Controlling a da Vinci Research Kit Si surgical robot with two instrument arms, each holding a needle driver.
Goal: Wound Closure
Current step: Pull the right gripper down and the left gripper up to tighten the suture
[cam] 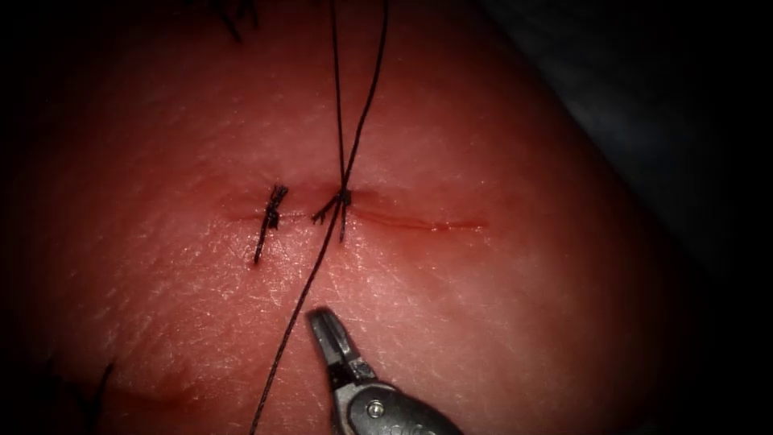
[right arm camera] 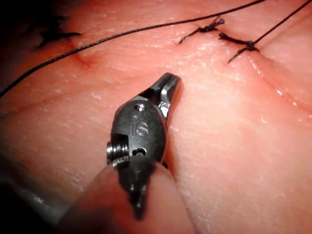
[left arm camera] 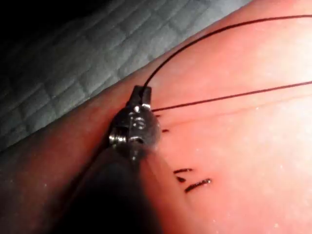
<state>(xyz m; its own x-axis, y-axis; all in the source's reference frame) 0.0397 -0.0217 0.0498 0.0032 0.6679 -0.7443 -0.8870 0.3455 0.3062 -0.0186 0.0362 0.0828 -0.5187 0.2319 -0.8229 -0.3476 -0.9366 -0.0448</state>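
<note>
The tissue has a horizontal cut with a finished stitch at its left end. A second knot sits at the middle of the cut. From this knot one strand of thread rises to the top edge, and another strand passes over the knot from the top edge down and to the left. My left tool is shut on the thread at its tip. My right tool hovers below the cut, just right of the lower strand. Its jaws are shut and hold nothing.
Cut ends of thread lie at the top left and bottom left of the tissue. Older stitches lie near the left tool. A grey quilted cloth lies beyond the tissue's edge.
</note>
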